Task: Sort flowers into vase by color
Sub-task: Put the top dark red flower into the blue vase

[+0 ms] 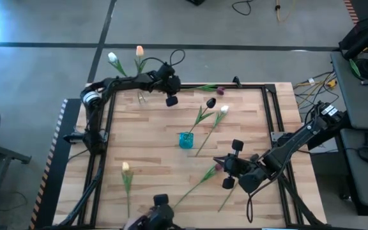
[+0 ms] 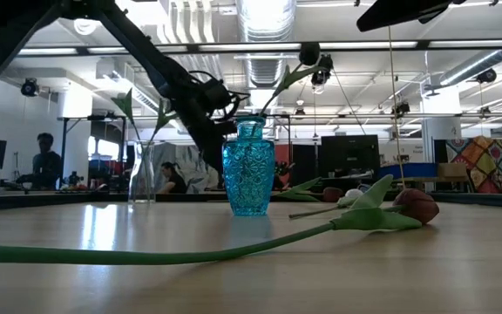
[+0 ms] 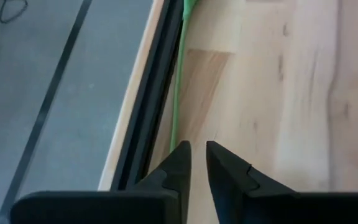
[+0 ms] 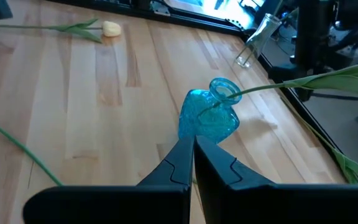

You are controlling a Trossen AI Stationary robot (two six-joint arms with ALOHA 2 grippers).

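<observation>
A blue glass vase (image 1: 185, 140) stands mid-table and holds one dark purple tulip (image 1: 211, 102). A clear vase (image 1: 140, 97) at the far left holds a white tulip (image 1: 112, 59) and a peach tulip (image 1: 139, 50). Lying flat are a white tulip (image 1: 223, 110), a purple tulip (image 1: 221, 89) along the far edge, a cream tulip (image 1: 125, 167) and a maroon tulip (image 1: 218, 167). My left gripper (image 3: 197, 152) hangs over the far edge with a narrow gap between its fingers. It is empty, with the purple tulip's stem (image 3: 176, 93) just beside one finger. My right gripper (image 4: 193, 144) is shut and empty, pointing at the blue vase (image 4: 207, 118).
A dark metal rail (image 3: 145, 124) runs along the table's far edge beside my left gripper. Another loose green stem (image 1: 229, 198) lies near the front right. Bare wood lies between the vases and the left edge (image 1: 139, 137). People show in the room behind (image 2: 46, 161).
</observation>
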